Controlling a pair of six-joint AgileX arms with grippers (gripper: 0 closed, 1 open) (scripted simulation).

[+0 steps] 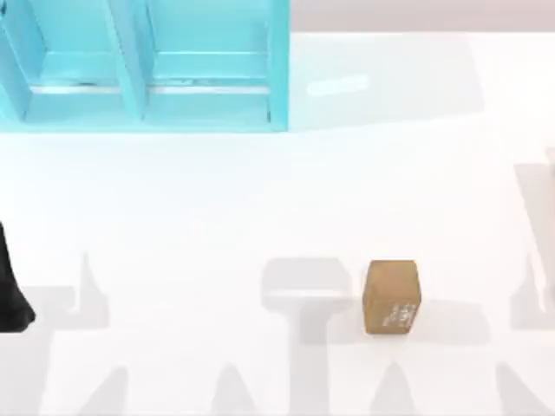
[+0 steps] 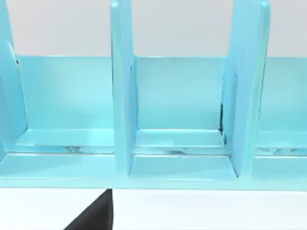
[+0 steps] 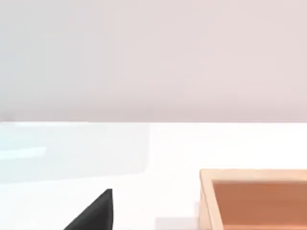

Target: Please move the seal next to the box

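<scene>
The seal [image 1: 392, 297] is a small tan-brown block with white markings on its near face. It stands upright on the white table, right of centre and close to the front edge. The box [image 3: 207, 201] is an open tan wooden tray whose rim and orange-brown inside show in the right wrist view. My left arm [image 1: 10, 290] is a dark shape at the table's left edge, far from the seal. A dark fingertip [image 2: 96, 215] of the left gripper shows in the left wrist view, and a dark fingertip [image 3: 96, 213] of the right gripper shows in the right wrist view. Nothing touches the seal.
A light blue shelf unit [image 1: 139, 69] with upright dividers stands at the back left of the table. In the left wrist view the shelf unit [image 2: 122, 105] faces the camera at close range. White tabletop stretches between the shelf unit and the seal.
</scene>
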